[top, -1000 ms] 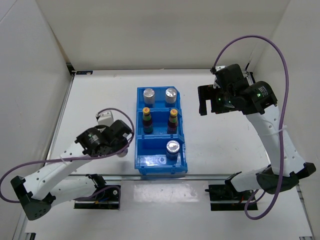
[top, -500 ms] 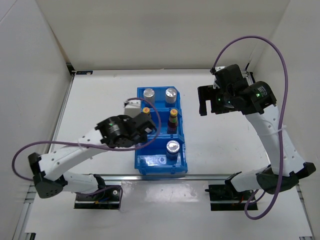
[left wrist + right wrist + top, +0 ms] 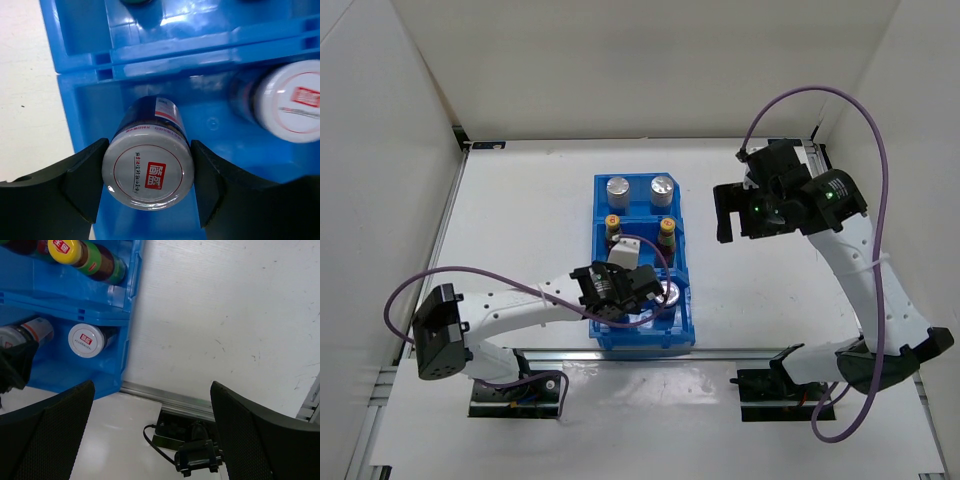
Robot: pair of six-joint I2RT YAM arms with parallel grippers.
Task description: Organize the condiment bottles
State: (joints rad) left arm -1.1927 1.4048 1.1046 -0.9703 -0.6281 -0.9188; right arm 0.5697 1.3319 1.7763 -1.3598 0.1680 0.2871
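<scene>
My left gripper (image 3: 148,175) is shut on a silver-lidded, dark-labelled condiment bottle (image 3: 148,172), held in the near compartment of the blue bin (image 3: 603,335), on its left side. A second silver-lidded bottle (image 3: 292,102) stands to its right in the same compartment (image 3: 670,293). Two slim bottles with yellow caps (image 3: 613,224) (image 3: 667,228) stand in the middle compartment. Two silver-lidded cylinders (image 3: 618,186) (image 3: 662,186) stand in the far one. My right gripper (image 3: 725,212) hangs open and empty above the table, to the right of the bin.
In the right wrist view the bin's right wall (image 3: 131,315) meets bare white table (image 3: 225,315), with the metal rail at the table's near edge (image 3: 165,397) below it. White walls enclose the table on the left, far and right sides.
My left arm has swung right from the table beside the bin to over the bin's near compartment, carrying the silver-lidded bottle. The right arm has barely shifted.
</scene>
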